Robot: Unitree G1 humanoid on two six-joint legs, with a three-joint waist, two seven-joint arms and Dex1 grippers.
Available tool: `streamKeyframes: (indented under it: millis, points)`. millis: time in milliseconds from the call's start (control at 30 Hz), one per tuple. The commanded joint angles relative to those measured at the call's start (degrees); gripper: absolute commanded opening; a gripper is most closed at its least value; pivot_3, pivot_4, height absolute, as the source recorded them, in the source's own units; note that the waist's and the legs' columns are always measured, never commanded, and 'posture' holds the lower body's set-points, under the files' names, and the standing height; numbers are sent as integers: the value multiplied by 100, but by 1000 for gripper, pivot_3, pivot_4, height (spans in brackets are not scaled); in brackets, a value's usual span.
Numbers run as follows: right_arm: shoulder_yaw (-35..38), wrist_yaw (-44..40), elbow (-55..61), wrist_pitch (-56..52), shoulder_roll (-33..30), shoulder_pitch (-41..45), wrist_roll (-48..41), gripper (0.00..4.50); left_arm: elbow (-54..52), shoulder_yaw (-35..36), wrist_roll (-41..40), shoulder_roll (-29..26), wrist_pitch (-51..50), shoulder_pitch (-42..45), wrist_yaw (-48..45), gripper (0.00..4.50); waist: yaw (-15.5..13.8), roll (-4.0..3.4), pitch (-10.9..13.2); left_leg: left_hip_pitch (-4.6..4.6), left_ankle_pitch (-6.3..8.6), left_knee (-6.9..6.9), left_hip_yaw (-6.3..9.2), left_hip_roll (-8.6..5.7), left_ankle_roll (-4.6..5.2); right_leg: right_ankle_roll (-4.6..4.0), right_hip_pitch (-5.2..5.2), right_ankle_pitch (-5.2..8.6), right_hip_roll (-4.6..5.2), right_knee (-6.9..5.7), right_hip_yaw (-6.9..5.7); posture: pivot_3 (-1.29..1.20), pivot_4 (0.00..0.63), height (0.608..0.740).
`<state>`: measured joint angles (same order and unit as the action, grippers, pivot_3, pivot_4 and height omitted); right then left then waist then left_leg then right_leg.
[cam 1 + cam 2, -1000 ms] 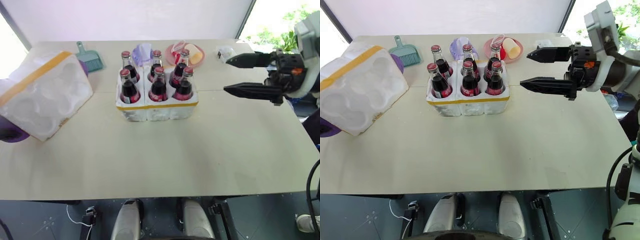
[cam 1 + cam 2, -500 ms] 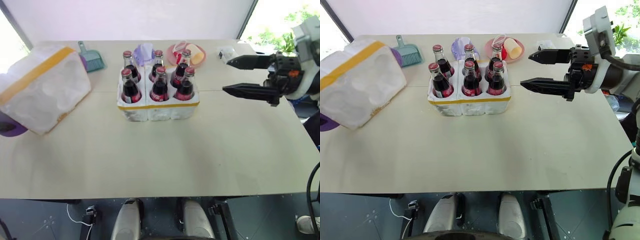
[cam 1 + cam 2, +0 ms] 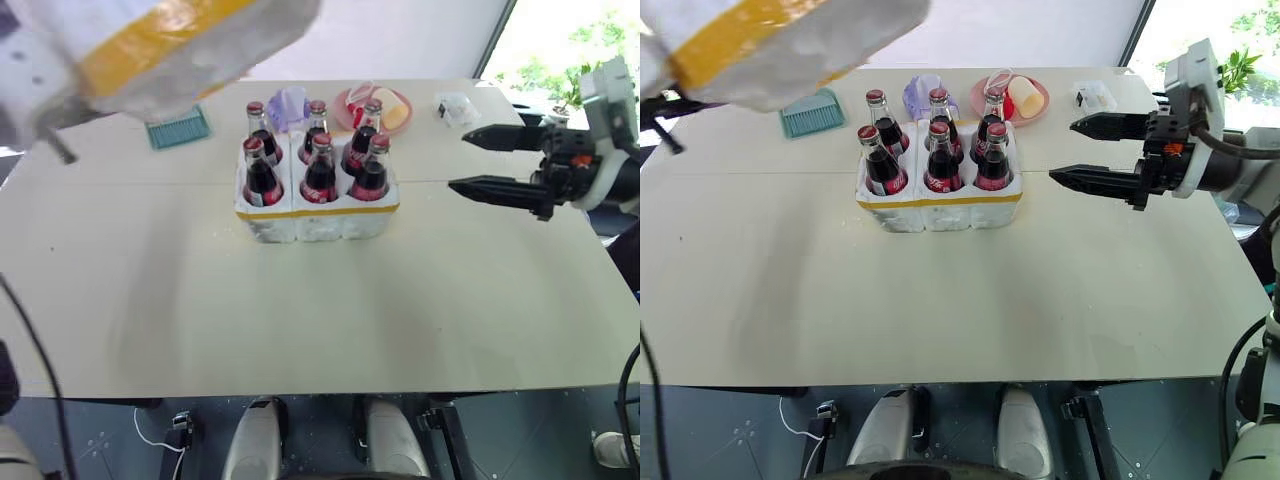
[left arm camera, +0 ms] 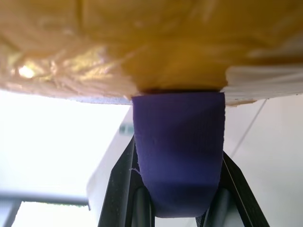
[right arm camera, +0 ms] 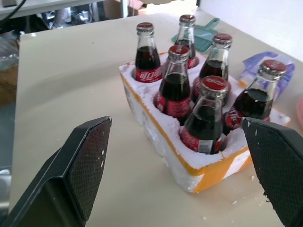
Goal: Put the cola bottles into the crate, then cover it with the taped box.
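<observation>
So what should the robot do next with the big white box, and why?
Probably carry the taped box, gripped in the left hand, sideways until it hangs over the crate. All six cola bottles already stand in it, uncovered.

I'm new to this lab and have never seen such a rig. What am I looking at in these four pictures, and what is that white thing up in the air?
It is a two-armed robot. Two pictures come from its head, looking down at a table; the other two come from cameras on its wrists. On the table, six cola bottles stand in a foam crate, with a small brush and a pink plate behind. The left tool is shut on the taped box, the white foam lid, held in the air to the crate's left. The right tool waits open beside the crate, holding nothing.
</observation>
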<state>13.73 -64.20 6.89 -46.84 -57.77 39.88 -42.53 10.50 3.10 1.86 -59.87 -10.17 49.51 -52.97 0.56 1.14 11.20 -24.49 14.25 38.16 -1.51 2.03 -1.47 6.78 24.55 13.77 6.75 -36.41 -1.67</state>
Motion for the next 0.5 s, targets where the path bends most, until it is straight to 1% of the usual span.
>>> streamKeyframes:
  millis: [33,67,167,300,400,500]
  points:
    - [330,154,220,-59,-17,-49,-203,4500,-508,-254,433,155,-53,182,411,400,15,0,0,0,0,0,0,0,0,0,0,0,0,0,1,0,150,736]
    - [344,190,246,-81,-14,-65,-232,4500,-538,-310,520,199,-16,187,479,400,25,0,0,1,0,0,0,0,0,0,0,0,-1,0,1,0,150,736]
    - [510,364,355,-161,5,-230,-348,4500,-662,-657,1009,476,524,89,913,400,4,-1,-1,4,0,-2,0,0,1,0,1,0,-3,0,2,0,150,736]
    - [648,488,497,-201,6,-416,-443,4500,-552,-1016,1924,325,1378,-106,1461,400,-15,-1,-1,3,0,3,1,-1,1,0,-4,0,-2,4,2,0,150,736]
    - [729,607,550,-224,15,-510,-515,4500,-665,-996,2107,415,1678,-261,1719,400,-30,-2,-1,4,0,3,1,-1,1,0,-5,0,-2,5,2,0,150,736]
    - [750,711,561,-234,53,-552,-543,4500,-748,-1216,2977,186,2192,-371,2159,400,-41,-2,-1,4,0,5,1,-1,1,0,-6,0,-2,5,2,0,150,736]
